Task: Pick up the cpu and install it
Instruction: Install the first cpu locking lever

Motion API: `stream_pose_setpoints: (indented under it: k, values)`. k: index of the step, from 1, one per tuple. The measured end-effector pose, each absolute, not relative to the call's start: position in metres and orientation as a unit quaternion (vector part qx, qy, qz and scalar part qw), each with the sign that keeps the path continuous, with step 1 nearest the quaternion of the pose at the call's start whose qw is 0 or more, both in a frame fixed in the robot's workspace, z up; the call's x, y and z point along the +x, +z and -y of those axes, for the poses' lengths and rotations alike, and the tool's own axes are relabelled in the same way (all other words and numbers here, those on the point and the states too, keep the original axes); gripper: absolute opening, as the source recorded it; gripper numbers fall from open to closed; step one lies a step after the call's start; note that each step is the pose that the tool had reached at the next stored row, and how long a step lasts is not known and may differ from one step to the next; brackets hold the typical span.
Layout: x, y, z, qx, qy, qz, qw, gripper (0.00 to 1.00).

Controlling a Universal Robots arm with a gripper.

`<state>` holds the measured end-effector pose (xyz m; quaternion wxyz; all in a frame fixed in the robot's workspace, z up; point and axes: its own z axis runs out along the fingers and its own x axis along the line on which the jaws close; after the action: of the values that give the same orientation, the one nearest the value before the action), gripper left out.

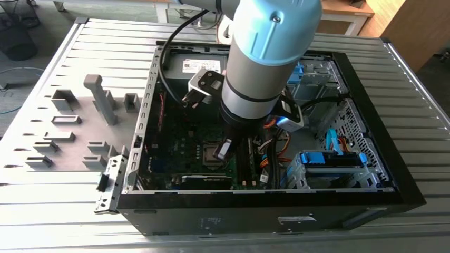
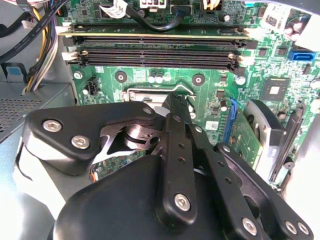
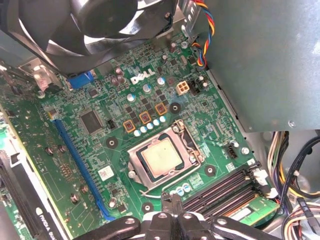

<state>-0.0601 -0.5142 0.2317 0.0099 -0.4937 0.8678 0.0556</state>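
Observation:
The cpu (image 3: 161, 157), a small silvery square chip, lies flat in the silvery metal socket bracket (image 3: 186, 138) on the green motherboard (image 3: 95, 150). In the exterior view the same socket (image 1: 209, 154) sits low in the open computer case. My gripper (image 3: 172, 200) hovers just above the board beside the socket, between it and the memory slots (image 3: 225, 187). Its fingers (image 2: 176, 107) are pressed together with nothing between them. It does not touch the cpu.
The black case wall (image 1: 393, 158) surrounds the work area. A fan (image 3: 105, 25) overhangs the board, and a grey power supply box (image 3: 260, 60) with bundled cables (image 3: 295, 170) stands close by. Blue drive brackets (image 1: 330, 158) and grey fixtures (image 1: 102, 97) lie to the sides.

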Motion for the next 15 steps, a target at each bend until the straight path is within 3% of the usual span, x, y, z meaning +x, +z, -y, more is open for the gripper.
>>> stream_pose_setpoints:
  k: [15]
  values:
    - [-0.065, 0.232, 0.504, -0.497, 0.056, -0.866, 0.01, 0.11]
